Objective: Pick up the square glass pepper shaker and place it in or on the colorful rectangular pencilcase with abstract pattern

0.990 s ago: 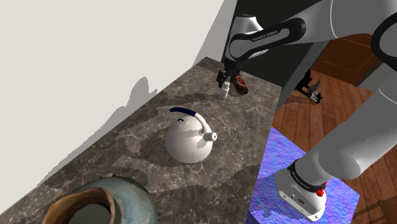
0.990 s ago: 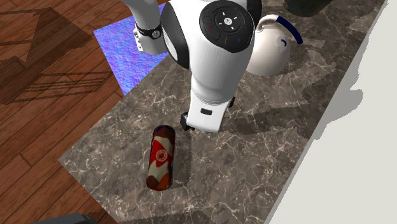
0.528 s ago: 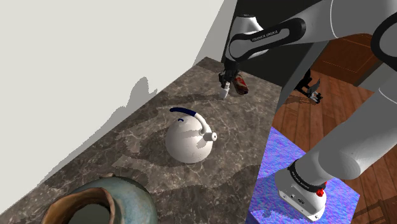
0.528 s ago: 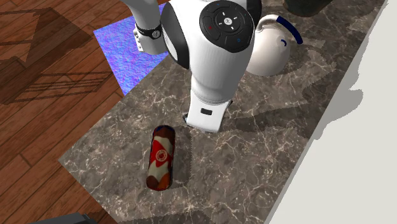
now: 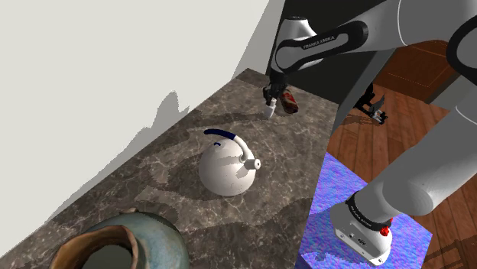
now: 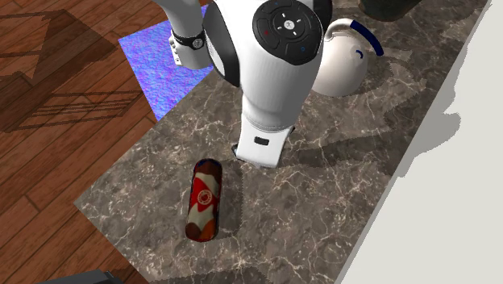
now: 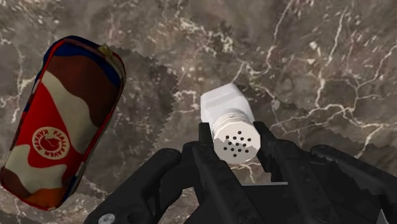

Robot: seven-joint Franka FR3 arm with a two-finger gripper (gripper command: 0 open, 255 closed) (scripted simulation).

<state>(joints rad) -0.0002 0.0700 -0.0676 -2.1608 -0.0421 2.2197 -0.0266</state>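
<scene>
A small white square shaker point(image 7: 227, 124) with a perforated round top stands on the dark marble counter point(image 7: 318, 57). My black gripper point(image 7: 234, 147) is shut on the shaker, its fingers clasping the cap from both sides. In the shoulder view the shaker point(image 5: 269, 110) stands below the gripper point(image 5: 270, 101) at the far end of the counter. A red, brown and cream pencil case point(image 7: 60, 121) with blue trim lies flat beside the shaker. It appears again as the pencil case point(image 6: 205, 198) just past the arm's wrist, and as the pencil case point(image 5: 289, 100) partly behind the gripper.
A white round kettle point(image 5: 226, 162) with a blue handle stands mid-counter, also seen as the kettle point(image 6: 345, 55). A large glazed pot point(image 5: 122, 243) sits at the counter's near end. The wall point(image 5: 115, 69) runs along one side; a blue-purple stand top point(image 5: 336, 191) and wood floor point(image 6: 56, 121) lie beyond the other edge.
The fingers closed around the shaker's cap between one second and half a second ago. Since then arm, shaker and pencil case have stayed put.
</scene>
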